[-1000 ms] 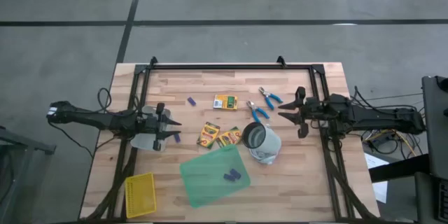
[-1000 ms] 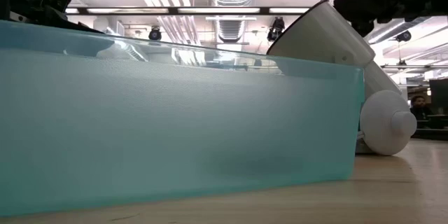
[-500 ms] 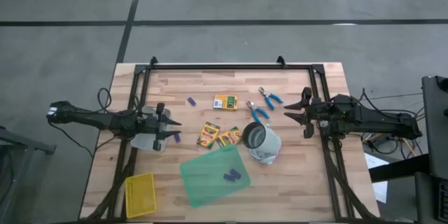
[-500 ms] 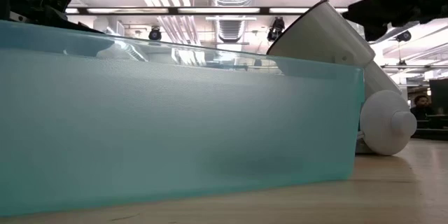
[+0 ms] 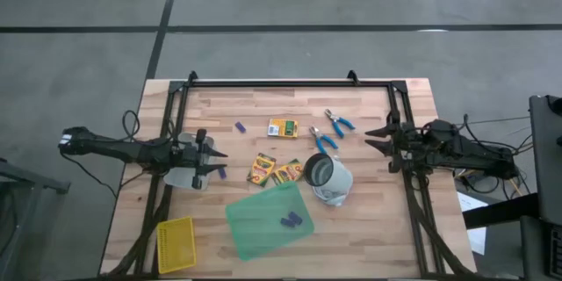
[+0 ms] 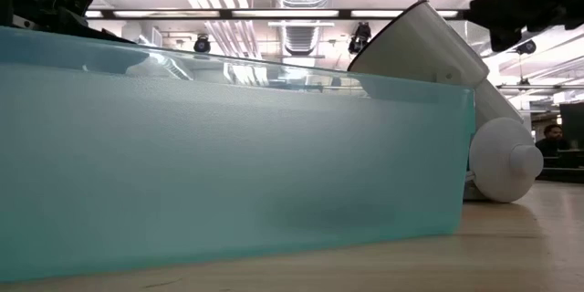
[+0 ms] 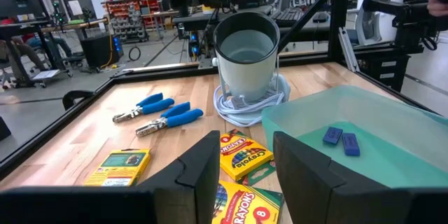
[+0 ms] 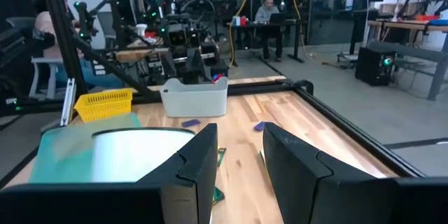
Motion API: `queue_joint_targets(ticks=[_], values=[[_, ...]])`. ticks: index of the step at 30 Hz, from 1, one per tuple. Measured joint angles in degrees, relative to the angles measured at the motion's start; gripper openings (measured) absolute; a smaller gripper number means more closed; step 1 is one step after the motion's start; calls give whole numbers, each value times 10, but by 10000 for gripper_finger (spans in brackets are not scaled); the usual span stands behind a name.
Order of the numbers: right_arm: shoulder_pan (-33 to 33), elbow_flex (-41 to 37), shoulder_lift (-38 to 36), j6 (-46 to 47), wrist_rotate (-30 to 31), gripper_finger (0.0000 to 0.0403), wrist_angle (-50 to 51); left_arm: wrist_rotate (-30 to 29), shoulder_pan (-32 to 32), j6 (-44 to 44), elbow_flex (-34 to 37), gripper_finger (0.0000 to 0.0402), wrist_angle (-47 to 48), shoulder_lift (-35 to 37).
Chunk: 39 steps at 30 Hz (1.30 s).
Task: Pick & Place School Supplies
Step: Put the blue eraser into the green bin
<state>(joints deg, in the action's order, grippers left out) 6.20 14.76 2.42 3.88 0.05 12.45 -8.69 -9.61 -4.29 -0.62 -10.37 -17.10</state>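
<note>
The left pincer (image 5: 213,162) is open, empty, beside the green tray (image 5: 266,221). The right pincer (image 5: 379,138) (also open, empty) waits far from it. Two purple pieces (image 7: 341,140) lie inside; crayon boxes (image 5: 272,171) just outside. Come straight down, grab one box.

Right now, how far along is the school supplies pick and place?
Only partway: two purple pieces lie in the green tray. In hand: nothing, as the left gripper and right gripper are both open and empty. Left on the wood: two loose purple pieces, three crayon boxes and both blue-handled tools.
</note>
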Motion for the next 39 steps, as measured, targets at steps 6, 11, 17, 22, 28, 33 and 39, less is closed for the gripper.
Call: queue_joint_targets(ticks=[6, 11, 17, 22, 28, 33, 39], values=[[0, 0, 0, 0, 1, 114, -6, 0, 0, 0, 0, 139, 0, 0], [0, 0, 0, 33, 1, 114, -7, 0, 0, 0, 0, 139, 0, 0], [0, 0, 0, 65, 1, 114, -7, 0, 0, 0, 0, 139, 0, 0], [0, 0, 0, 63, 0, 114, -7, 0, 0, 0, 0, 139, 0, 0], [0, 0, 0, 62, 0, 114, -7, 0, 0, 0, 0, 139, 0, 0], [0, 0, 0, 61, 0, 114, -7, 0, 0, 0, 0, 139, 0, 0], [0, 0, 0, 60, 0, 114, -7, 0, 0, 0, 0, 139, 0, 0]])
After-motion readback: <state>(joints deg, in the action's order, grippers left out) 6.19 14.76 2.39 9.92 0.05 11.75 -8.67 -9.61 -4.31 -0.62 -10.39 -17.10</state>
